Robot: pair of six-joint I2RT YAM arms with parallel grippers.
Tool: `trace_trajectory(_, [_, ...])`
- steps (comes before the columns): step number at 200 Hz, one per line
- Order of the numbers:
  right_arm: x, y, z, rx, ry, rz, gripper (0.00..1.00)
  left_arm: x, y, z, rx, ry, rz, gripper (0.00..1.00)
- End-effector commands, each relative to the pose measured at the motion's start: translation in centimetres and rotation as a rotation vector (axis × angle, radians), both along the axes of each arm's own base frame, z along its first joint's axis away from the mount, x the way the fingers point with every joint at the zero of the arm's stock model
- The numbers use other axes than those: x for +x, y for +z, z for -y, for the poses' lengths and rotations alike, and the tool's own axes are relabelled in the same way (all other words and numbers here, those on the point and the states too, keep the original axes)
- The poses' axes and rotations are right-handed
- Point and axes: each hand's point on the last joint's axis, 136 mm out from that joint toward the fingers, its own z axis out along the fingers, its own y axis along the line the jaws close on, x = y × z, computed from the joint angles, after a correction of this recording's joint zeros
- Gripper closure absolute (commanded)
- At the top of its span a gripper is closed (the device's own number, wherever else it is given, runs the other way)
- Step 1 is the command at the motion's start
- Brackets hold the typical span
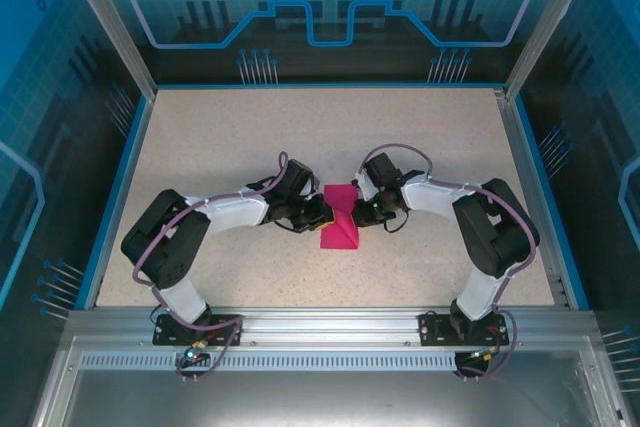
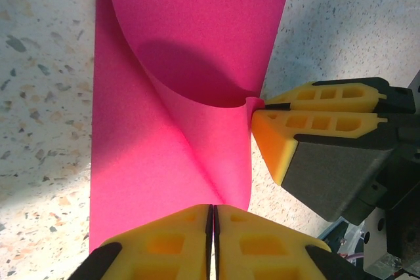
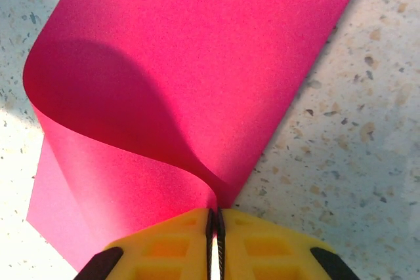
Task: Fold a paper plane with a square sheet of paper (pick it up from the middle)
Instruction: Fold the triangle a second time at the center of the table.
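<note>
Top external: speckled table [image 1: 200,147] with a blue rim; the magenta-pink sheet of paper [image 1: 338,222] lies at its centre, between the two arms, which reach in from either side. The left gripper [image 1: 320,215] is above the sheet's left edge and the right gripper [image 1: 364,207] at its right edge, both low over the tabletop. Left wrist: the sheet lies as a long strip on the table, its upper layer lifted and curled over in a loose, uncreased roll that casts a shadow on the layer beneath. The left gripper's yellow pads [image 2: 170,244] are closed together above the paper. At the right of this view the right gripper's jaws are also closed, nipping the curled edge where the roll turns back. Right wrist: the yellow pads [image 3: 262,247] are pressed together on the paper's edge, and the pink layer rises from them in a curve and bends back over the flat part on the table.
</note>
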Motion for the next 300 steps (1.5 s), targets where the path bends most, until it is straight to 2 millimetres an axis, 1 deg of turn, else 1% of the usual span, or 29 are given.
trace_trajectory(1, [0.4, -0.2, 0.6, -0.019, -0.013, -0.012, 0.87, 0.3, 0.2, 0.8, -0.015, -0.004, -0.003, 0.88])
trace_trajectory(57, [0.4, -0.2, 0.5, -0.01, -0.013, -0.016, 0.87, 0.4, 0.5, 1.0, -0.027, -0.005, 0.0, 0.88])
trace_trajectory(92, [0.5, 0.5, -0.1, 0.025, -0.006, -0.006, 0.87, 0.6, 0.9, 1.5, -0.054, -0.003, 0.001, 0.88])
trace_trajectory(117, [0.7, 1.0, -0.4, 0.045, -0.003, 0.002, 0.87, 0.6, 0.9, 1.4, -0.052, 0.0, 0.001, 0.88])
trace_trajectory(145, [0.8, 0.9, -0.4, 0.039, -0.003, -0.003, 0.87, 0.6, 0.7, 1.3, -0.048, 0.001, -0.002, 0.88])
trace_trajectory(173, [0.8, 1.2, -0.4, 0.044, -0.009, 0.011, 0.87, 0.5, 0.7, 1.4, -0.046, -0.002, -0.002, 0.88])
trace_trajectory(259, [1.0, 0.7, -0.3, 0.027, -0.009, -0.005, 0.87, 0.5, 0.5, 1.3, -0.045, -0.004, -0.004, 0.89])
trace_trajectory(300, [0.8, -0.1, 0.0, 0.005, -0.016, -0.025, 0.87, 0.5, 0.5, 1.3, -0.045, -0.004, -0.005, 0.88])
